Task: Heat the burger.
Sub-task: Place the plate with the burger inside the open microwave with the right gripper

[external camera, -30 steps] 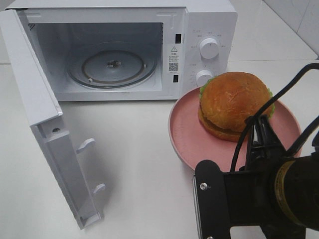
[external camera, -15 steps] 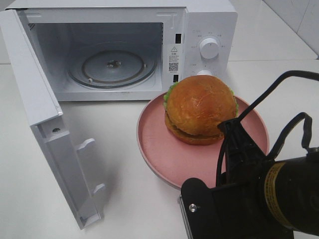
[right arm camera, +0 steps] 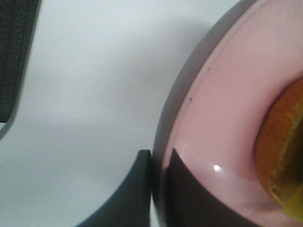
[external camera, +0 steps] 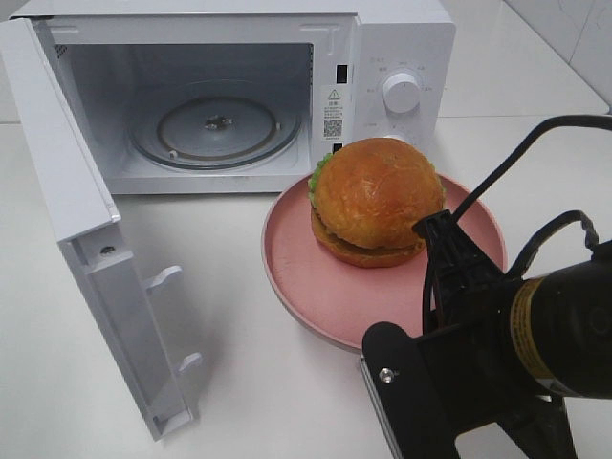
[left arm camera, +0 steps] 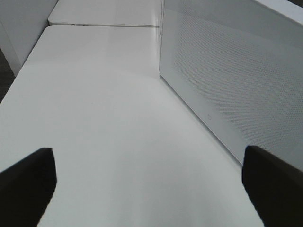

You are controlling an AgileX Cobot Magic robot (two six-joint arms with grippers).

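Burger (external camera: 375, 201): on plate (external camera: 296, 277), just in front of the open microwave (external camera: 402, 38).
Right gripper (right arm camera: 158, 163): clenched on the plate's rim.
Left gripper (left arm camera: 150, 172): spread wide, nothing held.
Step judged: plate transfer toward the cavity.
Next: plate to be slid leftward, then set centred on the turntable (external camera: 215, 129).

Burger (external camera: 376, 202) upright on pink plate (external camera: 296, 277), w/ green lettuce showing.
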